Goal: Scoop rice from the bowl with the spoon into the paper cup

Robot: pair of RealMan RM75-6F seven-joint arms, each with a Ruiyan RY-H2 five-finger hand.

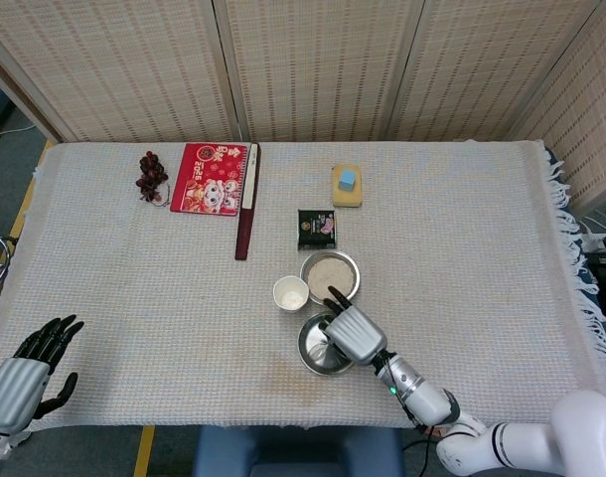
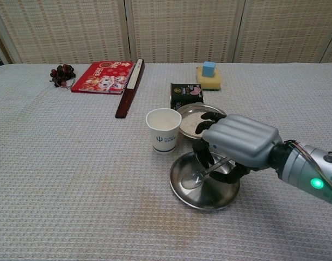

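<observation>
My right hand (image 2: pixel 238 143) (image 1: pixel 351 332) hangs over the empty steel plate (image 2: pixel 188 193) (image 1: pixel 311 350) and grips the metal spoon (image 2: pixel 197 176) by its handle. The spoon's bowl lies low inside the plate, touching or nearly touching it. The white paper cup (image 2: pixel 164 129) (image 1: pixel 290 293) stands upright just left of the hand. Behind the hand sits the steel bowl of rice (image 2: pixel 190 119) (image 1: pixel 329 272), partly hidden in the chest view. My left hand (image 1: pixel 25 370) rests open at the table's near left corner, far from everything.
A dark packet (image 1: pixel 316 227) lies behind the rice bowl, a yellow sponge with a blue block (image 1: pixel 346 185) further back. A red booklet (image 1: pixel 210 179), a dark stick (image 1: pixel 246 215) and a bunch of dark grapes (image 1: pixel 151 175) occupy the back left.
</observation>
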